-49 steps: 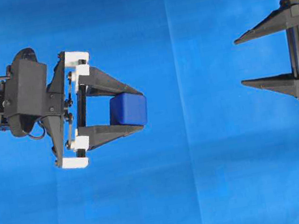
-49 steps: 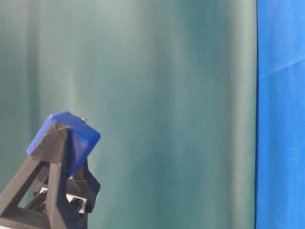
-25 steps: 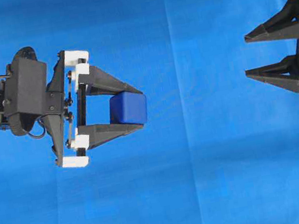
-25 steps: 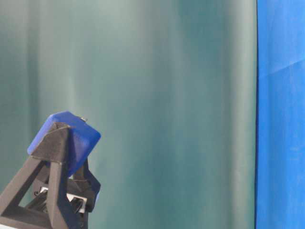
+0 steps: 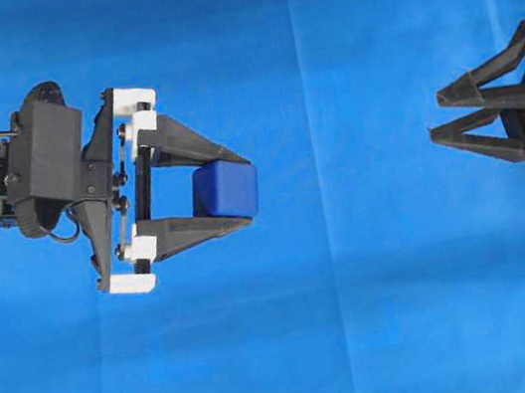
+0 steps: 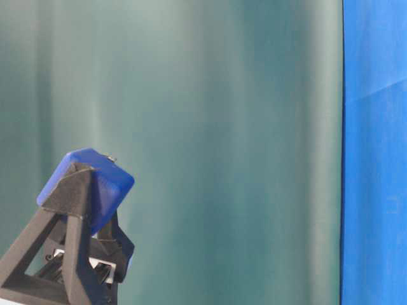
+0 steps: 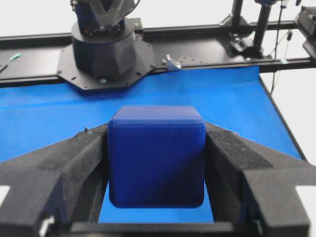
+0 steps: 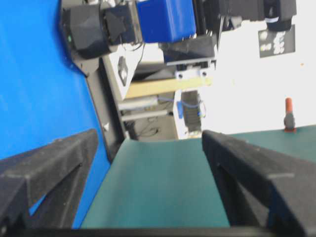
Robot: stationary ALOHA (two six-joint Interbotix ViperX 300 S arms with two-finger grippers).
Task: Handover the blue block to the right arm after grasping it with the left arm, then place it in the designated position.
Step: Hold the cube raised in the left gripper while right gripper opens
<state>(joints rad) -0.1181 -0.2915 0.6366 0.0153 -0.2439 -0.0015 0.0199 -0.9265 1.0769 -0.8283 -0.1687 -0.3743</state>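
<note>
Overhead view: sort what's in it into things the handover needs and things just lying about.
Needed:
- blue block, clamped between the left gripper's fingers
- right gripper, jaws open, empty, apart from the block

Just there:
- blue cloth under both arms
- green backdrop, seen only from table level and the right wrist

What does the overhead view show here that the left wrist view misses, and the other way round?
Only the overhead view shows the right hand, empty with fingers apart, well clear of the block. Only the left wrist view shows the black arm base and frame rails beyond the cloth. Both show the blue block clamped between the left hand's fingers over the blue cloth.
</note>
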